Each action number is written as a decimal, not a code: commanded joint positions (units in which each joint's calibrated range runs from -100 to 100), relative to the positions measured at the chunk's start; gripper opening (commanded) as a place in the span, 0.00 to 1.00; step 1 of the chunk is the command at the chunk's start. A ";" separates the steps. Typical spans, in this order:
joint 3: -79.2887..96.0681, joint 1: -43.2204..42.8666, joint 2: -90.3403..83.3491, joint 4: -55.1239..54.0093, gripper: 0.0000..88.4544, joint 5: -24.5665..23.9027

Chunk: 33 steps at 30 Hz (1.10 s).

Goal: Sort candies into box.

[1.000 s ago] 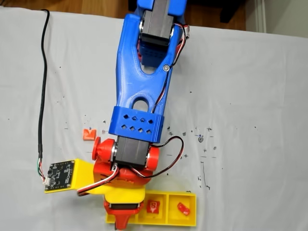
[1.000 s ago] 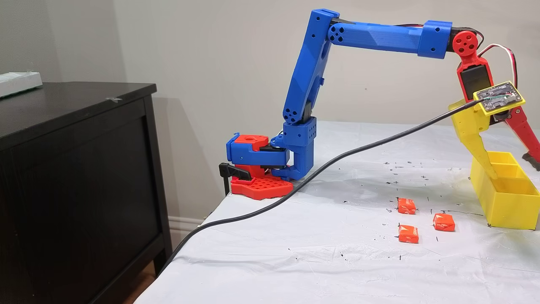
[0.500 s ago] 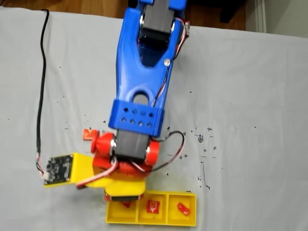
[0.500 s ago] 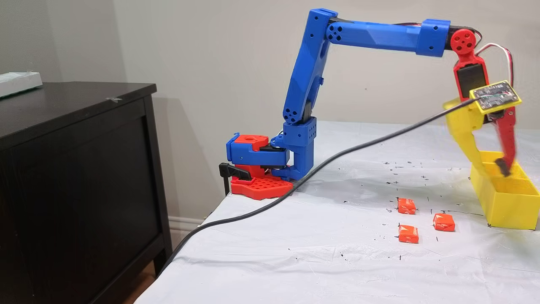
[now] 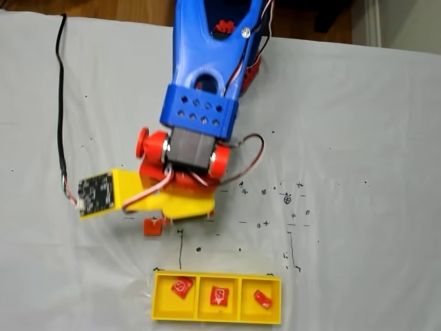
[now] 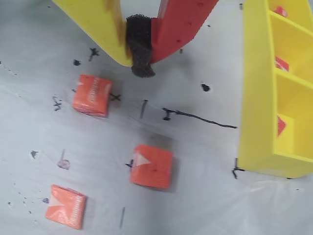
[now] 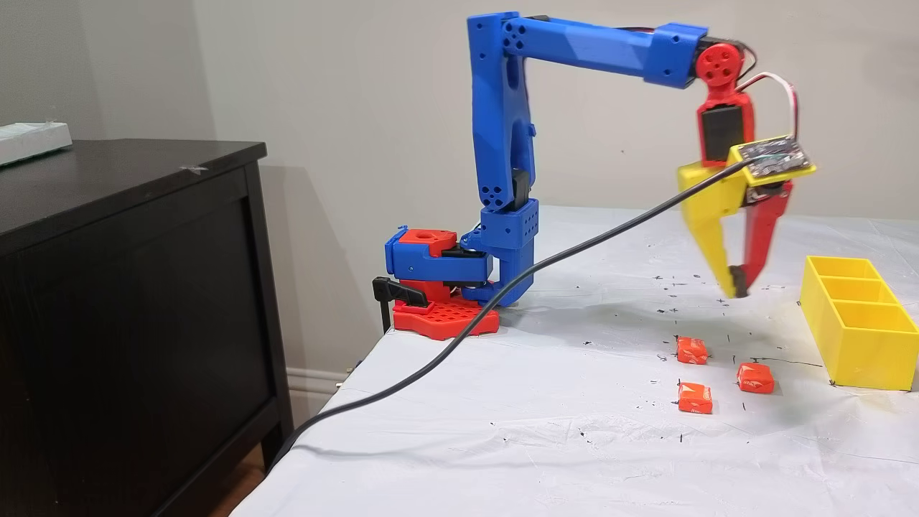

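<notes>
The gripper is hanging above the cloth with its yellow and red fingers pressed together on nothing, tips meeting at a dark pad in the wrist view. Three candies are lying loose on the white cloth below it (the arm is hiding two of them from above). The box is sitting well apart, one candy showing in each compartment, its far end cut off in the wrist view
</notes>
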 commanded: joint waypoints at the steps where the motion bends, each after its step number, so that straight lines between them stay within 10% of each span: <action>1: 6.55 1.53 -9.19 -1.38 0.09 2.44; 16: 12.65 3.89 -6.81 -5.64 0.31 5.91; 33: 11.74 4.34 1.24 -7.77 0.31 6.59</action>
